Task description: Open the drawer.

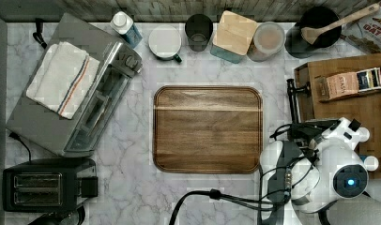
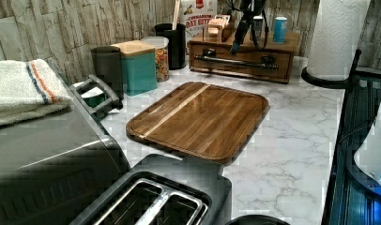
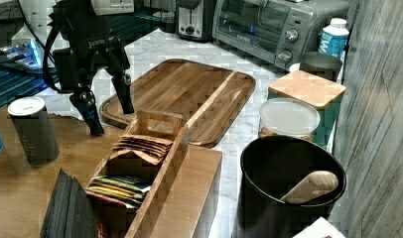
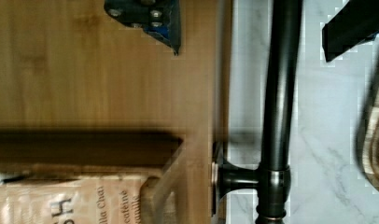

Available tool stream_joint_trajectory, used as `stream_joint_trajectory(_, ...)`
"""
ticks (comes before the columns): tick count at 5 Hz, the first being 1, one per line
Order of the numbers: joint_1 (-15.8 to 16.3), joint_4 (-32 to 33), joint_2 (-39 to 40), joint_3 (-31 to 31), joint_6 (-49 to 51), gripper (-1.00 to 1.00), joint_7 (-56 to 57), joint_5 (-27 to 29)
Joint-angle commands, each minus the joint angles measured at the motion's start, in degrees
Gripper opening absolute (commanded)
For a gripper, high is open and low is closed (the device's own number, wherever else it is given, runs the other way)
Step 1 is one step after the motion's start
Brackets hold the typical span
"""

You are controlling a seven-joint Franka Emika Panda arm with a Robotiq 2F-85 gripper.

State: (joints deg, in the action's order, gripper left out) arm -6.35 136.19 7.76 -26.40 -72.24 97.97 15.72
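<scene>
A white marble tabletop (image 1: 132, 187) carries kitchen things, seen from above. The drawer (image 2: 240, 61), a medium-brown wooden unit, sits at the 3 o'clock edge of the top view. In the left view its front faces the camera near 12 o'clock, with a long black bar handle (image 2: 239, 61) on two posts, and the front looks flush with the unit.

The tool (image 3: 104, 113) hangs over the drawer unit's front edge. In the right view it sits at about 10 o'clock, its two dark fingers (image 3: 123, 91) spread apart and pointing down, holding nothing. One finger reaches down over the unit's wooden top; the other hangs out past the front edge, on the cutting-board side. In the wrist view the bar handle (image 4: 277, 93) lies between the two finger tips, one over the wood, one over the marble, and neither touches it.

A wooden tea-bag caddy (image 3: 140, 168) stands on the unit, just beside the tool. A grey canister (image 3: 33, 130) stands on the other side of the tool.

A dark walnut cutting board (image 1: 207, 129) lies at the centre of the top view, near the drawer front. A silver toaster oven (image 1: 85, 108) with a folded towel (image 1: 62, 77) on it sits at 9 o'clock in the top view, and a black toaster (image 1: 48, 187) at 8 o'clock.
</scene>
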Motion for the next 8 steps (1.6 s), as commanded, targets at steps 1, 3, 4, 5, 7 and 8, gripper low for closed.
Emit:
stream_joint_trajectory(1, 3.82, 7.92, -3.66, -0.75, 2.8, 1.0, -7.8, -5.66)
stream_joint_trajectory(3, 3.89, 8.28, -1.27, 1.6, 2.47, 1.0, -6.98, 0.05)
stream_joint_trajectory(4, 4.16, 8.9, -1.78, 2.84, 4.15, 1.0, -8.91, 1.88)
stream_joint_trajectory(5, 8.32, 10.58, -5.24, 0.92, 7.91, 1.0, -18.69, -2.72)
stream_joint_trajectory(7, 9.37, 14.03, -11.83, 6.0, 10.32, 1.0, -30.99, -6.51)
stream_joint_trajectory(8, 12.25, 13.99, -16.26, 5.75, 15.66, 1.0, -39.58, -11.94)
